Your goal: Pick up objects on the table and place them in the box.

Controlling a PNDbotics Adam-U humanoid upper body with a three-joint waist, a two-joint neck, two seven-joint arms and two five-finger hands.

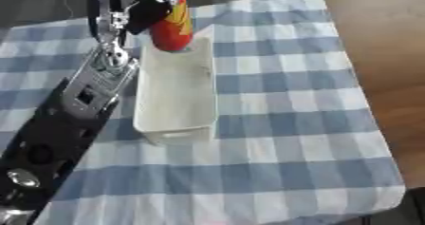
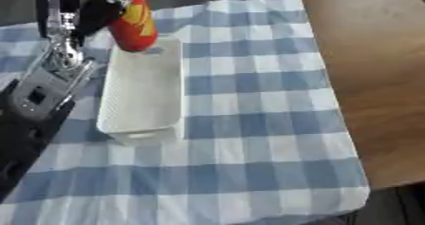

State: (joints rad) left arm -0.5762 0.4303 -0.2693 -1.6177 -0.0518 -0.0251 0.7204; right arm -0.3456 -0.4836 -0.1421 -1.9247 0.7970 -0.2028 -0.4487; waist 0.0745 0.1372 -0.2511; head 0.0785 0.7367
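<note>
A red can (image 1: 172, 25) with yellow and white markings hangs upright over the far end of the white rectangular box (image 1: 176, 93). My left hand (image 1: 143, 11) is shut on the can, its black fingers curled round the upper part. The can's lower end sits at about the level of the box's far rim; I cannot tell whether it touches the box. The box looks bare inside. My left arm (image 1: 79, 110) stretches from the lower left up along the box's left side. The right hand shows in neither view.
A blue and white checked cloth (image 1: 282, 124) covers the table under the box. Bare brown wooden tabletop (image 2: 374, 77) lies to the right of the cloth. The cloth's near edge hangs at the bottom right.
</note>
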